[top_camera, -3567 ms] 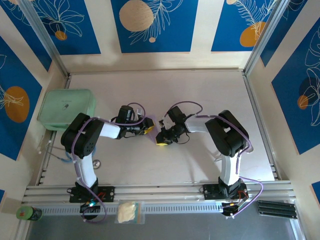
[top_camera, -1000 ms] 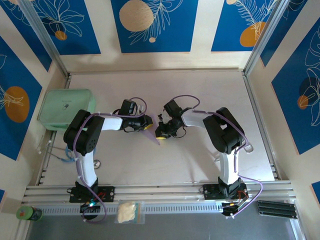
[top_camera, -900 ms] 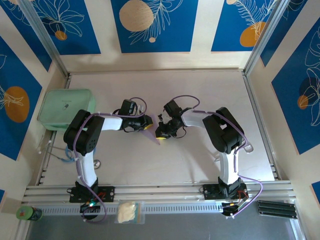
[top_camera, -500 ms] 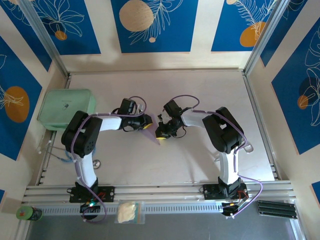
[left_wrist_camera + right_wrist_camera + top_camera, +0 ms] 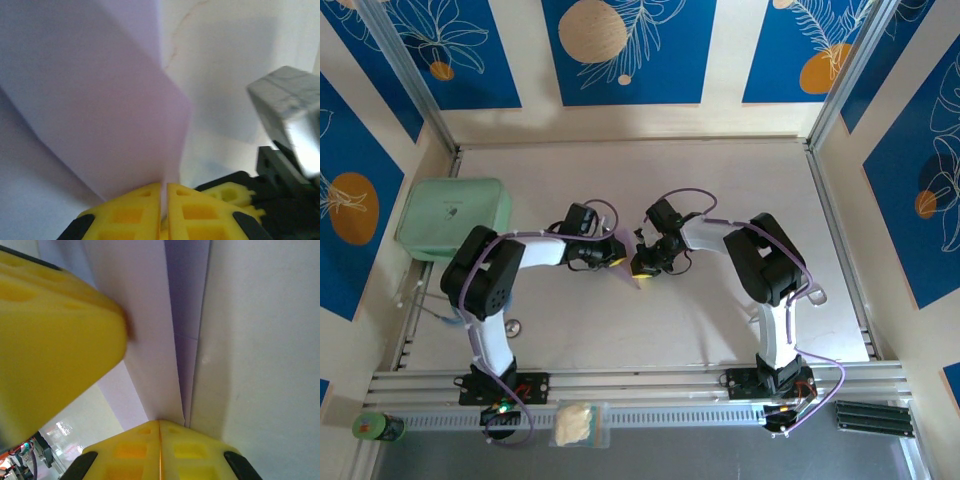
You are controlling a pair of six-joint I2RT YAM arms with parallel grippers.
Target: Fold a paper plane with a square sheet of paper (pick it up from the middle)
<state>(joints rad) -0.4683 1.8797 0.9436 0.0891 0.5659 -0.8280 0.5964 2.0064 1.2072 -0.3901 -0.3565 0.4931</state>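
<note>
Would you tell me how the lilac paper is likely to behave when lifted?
The lilac paper looks thin and creased, so it is probably very light and floppy away from its folds. Pinched by the right end effector only, it may tear if pulled apart.

Left gripper (image 5: 616, 257) and right gripper (image 5: 642, 266) are seen at mid-table (image 5: 720, 190), yellow tips angled toward each other and almost touching. The lilac paper plane (image 5: 631, 276) is seen between and just below them, point toward the near edge. Right gripper is seen pinching the paper; left gripper is still slightly open. A mint-green box (image 5: 453, 217) is seen at the far left, well apart.
</note>
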